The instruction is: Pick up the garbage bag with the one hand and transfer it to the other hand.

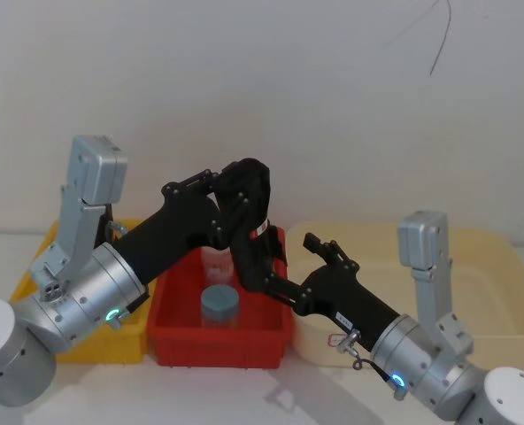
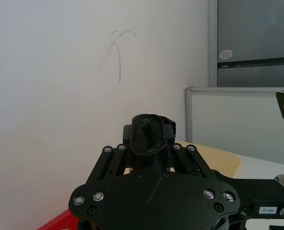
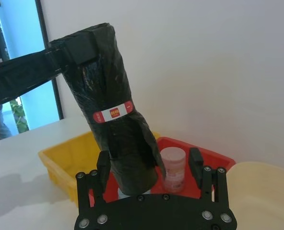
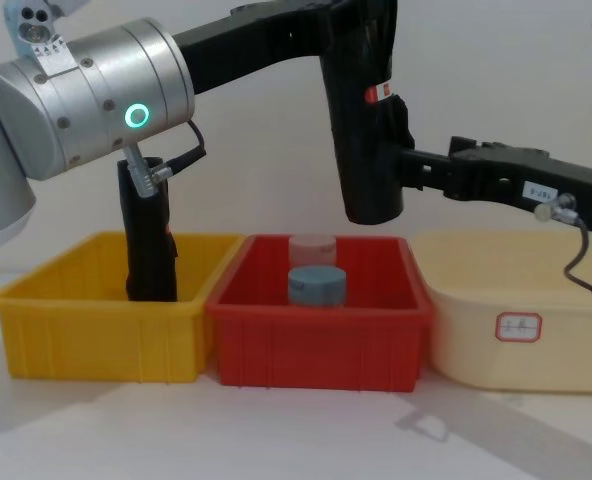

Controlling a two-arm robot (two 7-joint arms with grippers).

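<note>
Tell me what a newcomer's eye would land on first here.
The garbage bag, a glossy black roll, hangs upright above the red bin, clamped at its top by the left end effector. The right end effector flanks its lower part with its fingers open, not yet gripping. Below it, a blue-lidded jar stands in the red bin.

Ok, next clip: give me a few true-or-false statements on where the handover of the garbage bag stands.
1. The left gripper is clamped on the garbage bag near its top. True.
2. The garbage bag is held level. False: it hangs upright above the red bin.
3. The right gripper has its fingers open on either side of the garbage bag's lower part. True.
4. The blue-lidded jar stands in the cream tub. False: it stands in the red bin.
</note>
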